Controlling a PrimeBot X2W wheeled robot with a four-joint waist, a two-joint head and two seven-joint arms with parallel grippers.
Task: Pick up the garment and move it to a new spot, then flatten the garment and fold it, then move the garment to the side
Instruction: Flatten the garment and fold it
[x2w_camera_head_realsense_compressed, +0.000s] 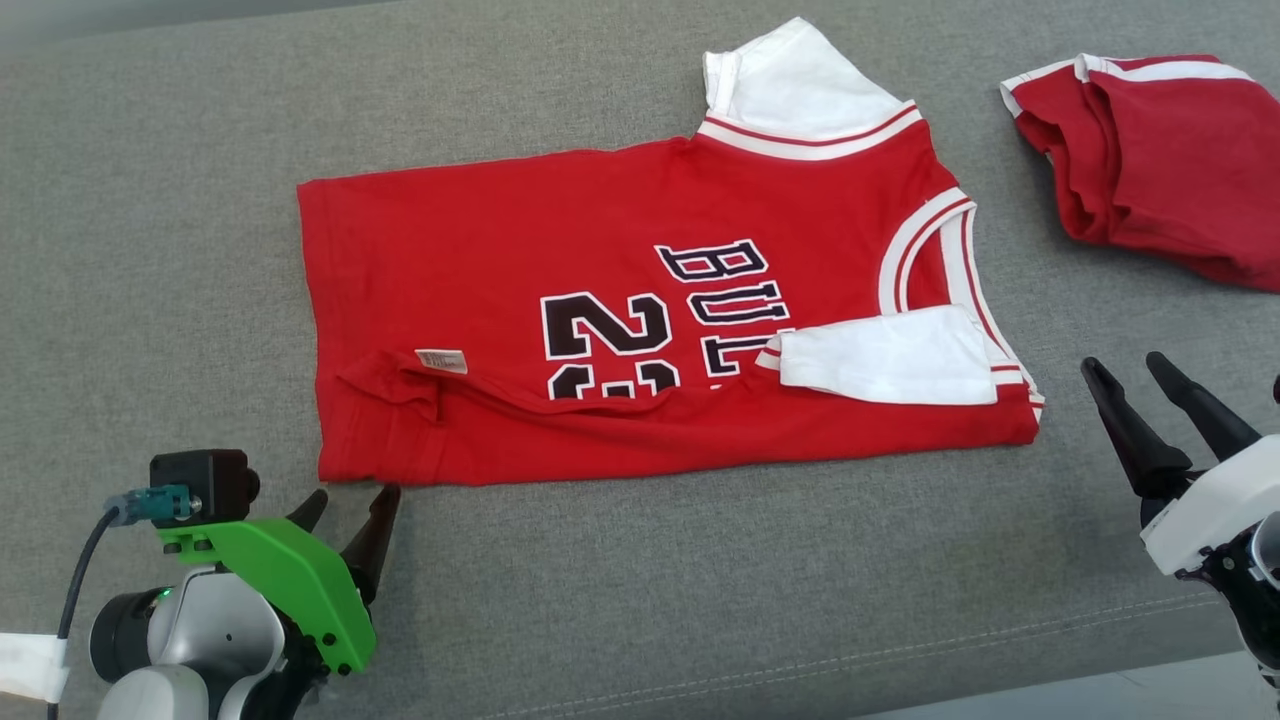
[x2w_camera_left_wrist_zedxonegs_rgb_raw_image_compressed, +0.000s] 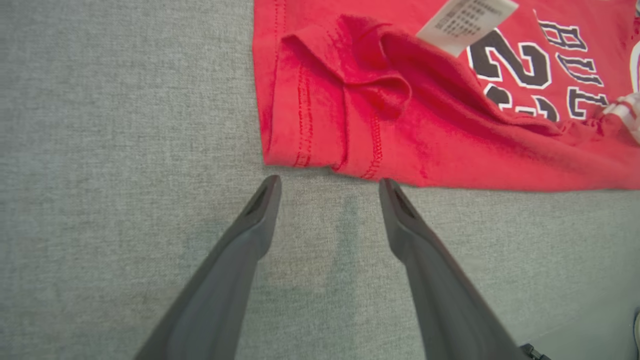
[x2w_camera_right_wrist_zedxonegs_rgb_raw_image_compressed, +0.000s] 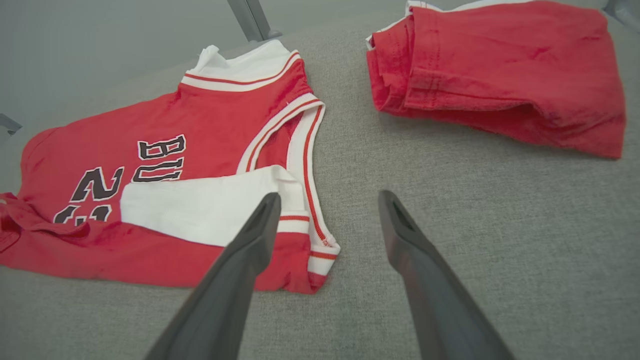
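Head view gives us the red jersey (x2w_camera_head_realsense_compressed: 620, 330) lying in the middle of the grey cloth surface (x2w_camera_head_realsense_compressed: 700, 580), hem toward our left and neck toward our right. Its near long edge is folded over onto the front and covers the lower half of the black number and lettering. A white care label (x2w_camera_head_realsense_compressed: 441, 361) shows on the turned-over strip. One white sleeve (x2w_camera_head_realsense_compressed: 880, 355) is folded in and lies flat on the chest beside the neckline; the other sleeve (x2w_camera_head_realsense_compressed: 790, 85) sticks out past the far edge. A second red garment (x2w_camera_head_realsense_compressed: 1160, 150), loosely folded and with white trim, lies well apart at the far right.

Our left gripper (x2w_camera_head_realsense_compressed: 355, 495) sits at the lower left, its tips just beside the jersey's near hem corner. From the left wrist view we see both dark fingers (x2w_camera_left_wrist_zedxonegs_rgb_raw_image_compressed: 250, 240) spread apart over bare surface, just short of the stitched hem, with nothing between them. We cannot tell whether they touch the surface.

Our right gripper (x2w_camera_head_realsense_compressed: 1122, 362) stands at the right, near the jersey's shoulder corner but apart from it. From the right wrist view its fingers are likewise spread wide and empty. One crosses in front of the folded sleeve and the other is over bare surface.
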